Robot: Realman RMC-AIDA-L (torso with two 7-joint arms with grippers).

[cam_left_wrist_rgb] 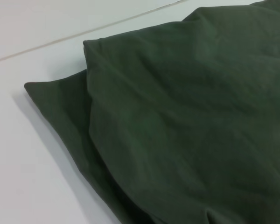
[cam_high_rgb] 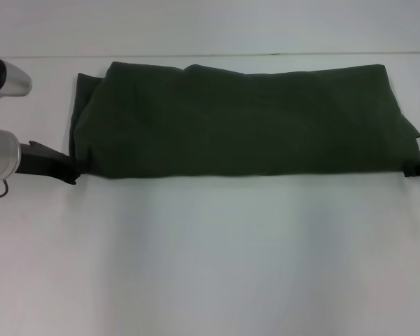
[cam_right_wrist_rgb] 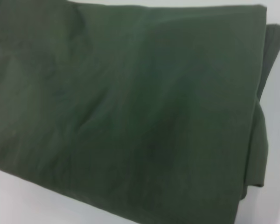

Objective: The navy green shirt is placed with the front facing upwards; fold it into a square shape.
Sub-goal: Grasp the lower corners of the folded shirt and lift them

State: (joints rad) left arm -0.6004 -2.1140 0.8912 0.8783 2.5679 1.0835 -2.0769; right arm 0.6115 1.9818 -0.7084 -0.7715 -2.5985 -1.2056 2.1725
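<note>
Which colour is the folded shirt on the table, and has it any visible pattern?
The shirt is plain dark olive green, no pattern visible; the head view shows it best.

Navy green shirt (cam_high_rgb: 241,119): folded into long horizontal band, plain side up, lying flat.

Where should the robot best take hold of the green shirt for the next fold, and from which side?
Probably at its two short ends. The shirt lies as a long folded band across the table, so the left hand and right hand, each already at a near corner, could come in from the sides and grip the layered edge there.
</note>
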